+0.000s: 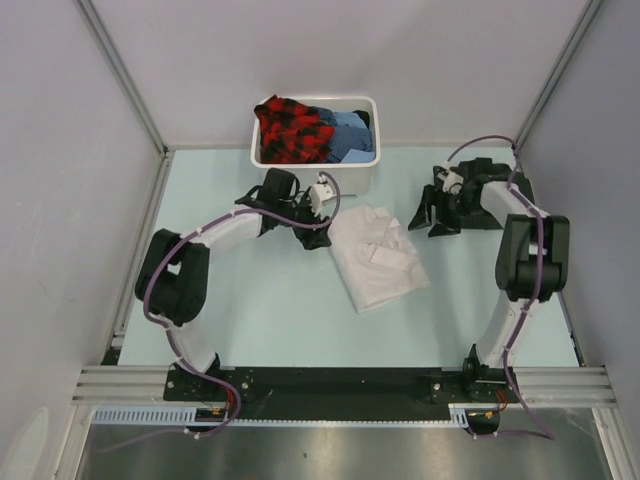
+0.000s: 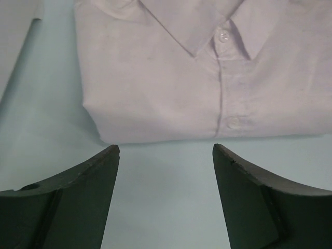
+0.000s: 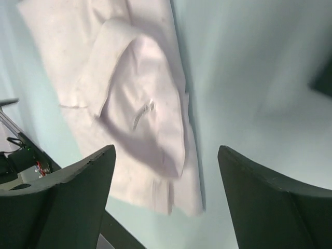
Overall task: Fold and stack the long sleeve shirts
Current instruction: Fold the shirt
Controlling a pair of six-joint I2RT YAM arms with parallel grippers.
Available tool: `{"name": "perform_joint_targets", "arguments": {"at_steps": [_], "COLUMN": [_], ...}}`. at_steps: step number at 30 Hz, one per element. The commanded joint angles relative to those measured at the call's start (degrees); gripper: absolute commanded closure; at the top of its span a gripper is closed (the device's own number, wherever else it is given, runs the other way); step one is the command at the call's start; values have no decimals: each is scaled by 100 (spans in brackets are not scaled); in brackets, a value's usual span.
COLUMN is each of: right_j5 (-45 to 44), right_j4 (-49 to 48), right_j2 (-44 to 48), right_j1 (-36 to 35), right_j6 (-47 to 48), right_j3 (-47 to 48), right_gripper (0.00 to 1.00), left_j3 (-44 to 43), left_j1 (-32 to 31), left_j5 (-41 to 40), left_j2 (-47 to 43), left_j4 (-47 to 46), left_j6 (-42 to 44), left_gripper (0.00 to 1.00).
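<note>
A folded white long sleeve shirt (image 1: pixel 376 257) lies flat in the middle of the pale green table, collar and buttons facing up. My left gripper (image 1: pixel 314 233) hovers just off its left edge. In the left wrist view the shirt (image 2: pixel 207 78) fills the top and the left gripper (image 2: pixel 166 148) stands open over bare table, nothing between its fingers. My right gripper (image 1: pixel 432 220) sits off the shirt's upper right, apart from it. It is open in the right wrist view (image 3: pixel 166 149), with the shirt (image 3: pixel 135 104) blurred beyond the fingers.
A white plastic tub (image 1: pixel 262 157) stands at the back of the table, holding a red-and-black plaid cloth (image 1: pixel 292 130) and a blue cloth (image 1: pixel 350 135). Grey walls close the table on three sides. A black rail (image 1: pixel 330 385) with the arm bases runs along the near edge.
</note>
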State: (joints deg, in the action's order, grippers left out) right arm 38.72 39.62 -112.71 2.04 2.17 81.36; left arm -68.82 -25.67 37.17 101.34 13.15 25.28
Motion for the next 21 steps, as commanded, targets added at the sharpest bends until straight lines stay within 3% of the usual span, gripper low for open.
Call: {"name": "perform_joint_targets", "arguments": {"at_steps": [1,4,8,13,16,18,19,20,21], "right_j5": [180,364,373,32,-84,-136,-206,-294,-408], "right_j4": [387,468,337,-15,-200,-313,-340,-349,-245], "right_j2": [1092,1435,1690,1463,1025,874,830,733,663], "right_j1": [226,332,323,165,130,243,296,340,375], "right_j6": [-50,-313,-568,-701,-666,-675,-596,-465,-333], "right_j3": [-550,-1296,-2193,-2660,-2626,-2459,-2398,-2214,-2091], "right_gripper": [14,15,15,16,24,59,70,90,100], "left_j3": [-991,-1415,-1328,-862,-993,-1011,-1002,-950,-915], "left_j1": [36,88,141,194,203,212,220,238,247], "left_j5": [80,97,221,211,186,124,115,107,133], "left_j2": [719,993,809,597,615,554,519,440,404], "left_j4": [661,874,970,672,724,733,733,742,759], "left_j6": [1269,1506,1927,2007,1920,1902,1902,1902,1902], "left_gripper": [21,20,17,13,13,12,12,13,13]}}
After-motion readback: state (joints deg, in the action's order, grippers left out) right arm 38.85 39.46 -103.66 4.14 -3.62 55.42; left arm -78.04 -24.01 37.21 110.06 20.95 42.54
